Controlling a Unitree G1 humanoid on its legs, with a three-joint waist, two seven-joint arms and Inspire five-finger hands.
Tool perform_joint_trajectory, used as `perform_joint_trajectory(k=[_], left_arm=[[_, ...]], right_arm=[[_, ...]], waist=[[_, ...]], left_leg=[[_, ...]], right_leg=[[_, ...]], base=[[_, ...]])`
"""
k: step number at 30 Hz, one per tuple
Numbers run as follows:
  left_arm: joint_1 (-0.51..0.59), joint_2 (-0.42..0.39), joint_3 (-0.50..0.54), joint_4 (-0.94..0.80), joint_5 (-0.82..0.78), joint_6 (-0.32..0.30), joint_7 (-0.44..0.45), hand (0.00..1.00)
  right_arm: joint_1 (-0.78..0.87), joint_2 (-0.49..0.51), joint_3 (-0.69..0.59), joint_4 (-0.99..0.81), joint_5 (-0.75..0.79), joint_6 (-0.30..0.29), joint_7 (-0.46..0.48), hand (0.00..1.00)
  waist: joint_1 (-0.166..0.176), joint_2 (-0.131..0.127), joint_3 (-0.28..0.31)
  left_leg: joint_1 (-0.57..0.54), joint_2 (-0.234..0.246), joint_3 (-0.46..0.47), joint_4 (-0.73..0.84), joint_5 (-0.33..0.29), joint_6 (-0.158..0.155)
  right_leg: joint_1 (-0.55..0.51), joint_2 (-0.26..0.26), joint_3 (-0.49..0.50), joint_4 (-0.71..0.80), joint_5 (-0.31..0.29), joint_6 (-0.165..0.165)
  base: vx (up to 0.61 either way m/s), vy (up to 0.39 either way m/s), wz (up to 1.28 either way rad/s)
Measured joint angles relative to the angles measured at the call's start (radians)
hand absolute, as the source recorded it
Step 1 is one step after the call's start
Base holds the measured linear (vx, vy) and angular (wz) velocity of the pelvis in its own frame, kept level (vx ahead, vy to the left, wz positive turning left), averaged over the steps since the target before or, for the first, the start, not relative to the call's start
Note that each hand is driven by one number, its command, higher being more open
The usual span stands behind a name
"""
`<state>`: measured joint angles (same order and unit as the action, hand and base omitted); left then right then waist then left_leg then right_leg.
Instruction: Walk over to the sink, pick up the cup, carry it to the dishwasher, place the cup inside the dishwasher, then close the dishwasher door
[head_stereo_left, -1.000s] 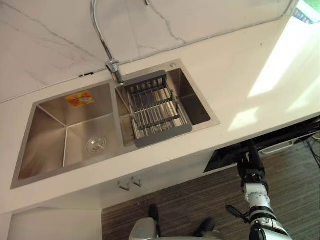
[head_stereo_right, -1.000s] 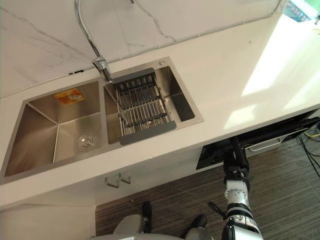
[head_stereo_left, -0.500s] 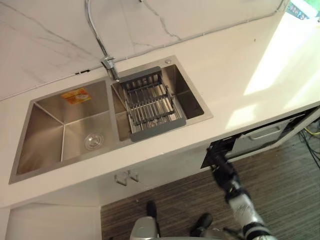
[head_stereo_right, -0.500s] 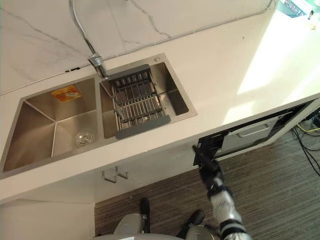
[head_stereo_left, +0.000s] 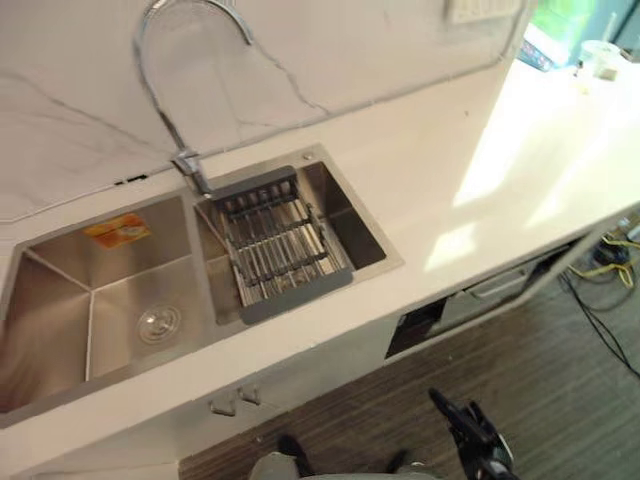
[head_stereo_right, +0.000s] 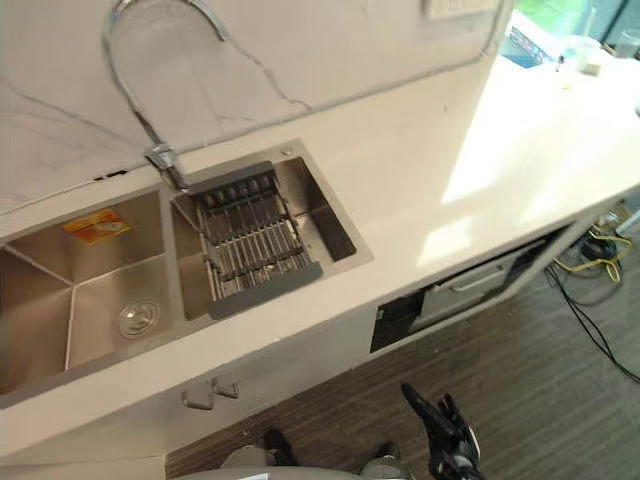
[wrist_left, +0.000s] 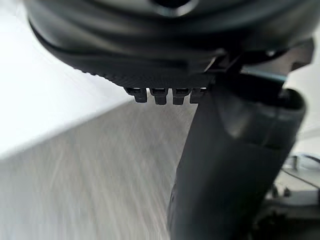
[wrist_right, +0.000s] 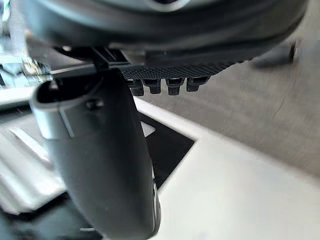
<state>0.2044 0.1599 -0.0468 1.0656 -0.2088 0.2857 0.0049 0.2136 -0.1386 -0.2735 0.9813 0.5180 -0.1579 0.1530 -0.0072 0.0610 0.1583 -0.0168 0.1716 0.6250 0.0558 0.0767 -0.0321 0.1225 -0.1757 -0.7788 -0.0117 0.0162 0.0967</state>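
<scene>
Right hand (head_stereo_left: 468, 432) low; orange sticker (head_stereo_left: 118, 230) in sink (head_stereo_left: 50, 300).

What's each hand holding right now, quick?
Left hand: open, holding nothing.
Right hand: open, holding nothing.

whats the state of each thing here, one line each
faucet: off, no water running
left basin: empty
drain rack: sits across the right basin, nothing on it
dishwasher door: looks almost shut, with a dark gap at its left end
right hand: open, holding nothing
left hand: open, holding nothing
</scene>
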Motion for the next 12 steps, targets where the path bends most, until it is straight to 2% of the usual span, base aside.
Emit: perform_joint_trajectory(k=[1, 2, 3, 4, 5, 6, 7, 8, 9, 10, 12], left_arm=[[0.005, 0.000, 0.001, 0.001, -0.026, -0.001, -0.003, 1.00], [0.008, 0.000, 0.001, 0.005, -0.062, -0.003, -0.004, 1.00], [0.009, 0.002, 0.001, 0.012, -0.074, -0.005, -0.005, 1.00], [0.012, 0.006, 0.000, 0.012, -0.075, -0.005, -0.006, 1.00], [0.018, 0.015, -0.005, 0.014, -0.074, -0.005, -0.011, 1.00], [0.015, 0.018, -0.017, 0.027, -0.077, -0.006, -0.014, 1.00], [0.017, 0.022, -0.020, 0.030, -0.086, -0.007, -0.014, 1.00], [0.022, 0.032, -0.020, 0.031, -0.104, -0.012, -0.012, 1.00], [0.022, 0.044, -0.027, 0.032, -0.114, -0.014, -0.011, 1.00], [0.022, 0.051, -0.031, 0.032, -0.114, -0.016, -0.010, 1.00], [0.019, 0.062, -0.041, 0.032, -0.113, -0.021, -0.012, 1.00]], right_arm=[[-0.004, 0.003, -0.010, 0.021, -0.019, 0.000, -0.001, 1.00], [-0.008, 0.009, -0.037, 0.055, -0.059, 0.006, -0.004, 1.00], [-0.008, 0.014, -0.058, 0.074, -0.097, 0.020, -0.009, 1.00], [-0.005, 0.017, -0.067, 0.081, -0.116, 0.027, -0.010, 1.00], [0.005, 0.020, -0.080, 0.094, -0.147, 0.044, -0.018, 1.00], [0.005, 0.023, -0.096, 0.097, -0.186, 0.064, -0.030, 1.00], [0.003, 0.029, -0.106, 0.097, -0.189, 0.071, -0.032, 1.00], [-0.012, 0.037, -0.118, 0.094, -0.189, 0.076, -0.038, 1.00], [-0.029, 0.037, -0.113, 0.092, -0.190, 0.095, -0.047, 1.00], [-0.036, 0.039, -0.112, 0.092, -0.191, 0.107, -0.048, 1.00], [-0.048, 0.054, -0.111, 0.092, -0.193, 0.126, -0.050, 1.00]], waist=[[0.006, -0.001, -0.001], [0.018, -0.005, -0.002], [0.019, -0.018, -0.007], [0.019, -0.029, -0.012], [0.012, -0.051, -0.023], [0.009, -0.061, -0.026], [0.009, -0.067, -0.026], [0.004, -0.082, -0.022], [-0.004, -0.079, -0.018], [-0.004, -0.084, -0.019], [-0.005, -0.087, -0.017]], left_leg=[[0.001, -0.006, 0.000, -0.005, -0.002, 0.004], [0.006, -0.023, -0.003, -0.013, -0.014, 0.016], [0.013, -0.052, -0.013, -0.023, -0.027, 0.032], [0.015, -0.071, -0.024, -0.030, -0.034, 0.034], [0.025, -0.106, -0.050, -0.049, -0.040, 0.036], [0.032, -0.130, -0.078, -0.059, -0.044, 0.042], [0.034, -0.138, -0.093, -0.060, -0.047, 0.047], [0.053, -0.145, -0.129, -0.067, -0.050, 0.055], [0.067, -0.140, -0.170, -0.068, -0.052, 0.067], [0.068, -0.133, -0.192, -0.064, -0.054, 0.070], [0.066, -0.112, -0.260, -0.058, -0.060, 0.065]], right_leg=[[-0.006, -0.014, 0.000, 0.027, -0.013, 0.005], [-0.024, -0.053, -0.002, 0.097, -0.048, 0.018], [-0.041, -0.112, -0.012, 0.196, -0.099, 0.041], [-0.046, -0.149, -0.020, 0.246, -0.123, 0.053], [-0.061, -0.218, -0.010, 0.372, -0.146, 0.072], [-0.126, -0.293, 0.081, 0.557, -0.129, 0.055], [-0.163, -0.317, 0.135, 0.634, -0.102, 0.043], [-0.214, -0.341, 0.235, 0.750, -0.022, 0.049], [-0.237, -0.336, 0.287, 0.803, -0.041, 0.071], [-0.238, -0.325, 0.297, 0.793, -0.084, 0.078], [-0.246, -0.256, 0.337, 0.668, -0.154, 0.084]], base=[[0.08, 0.180, 0.16], [0.09, 0.190, 0.27], [0.09, 0.192, 0.37], [0.10, 0.164, 0.61], [0.12, 0.131, 0.76], [0.14, 0.129, 0.77], [0.15, 0.141, 0.79], [0.18, 0.114, 0.83], [0.21, 0.084, 0.91], [0.17, 0.028, 0.89], [0.12, -0.004, 0.74]])
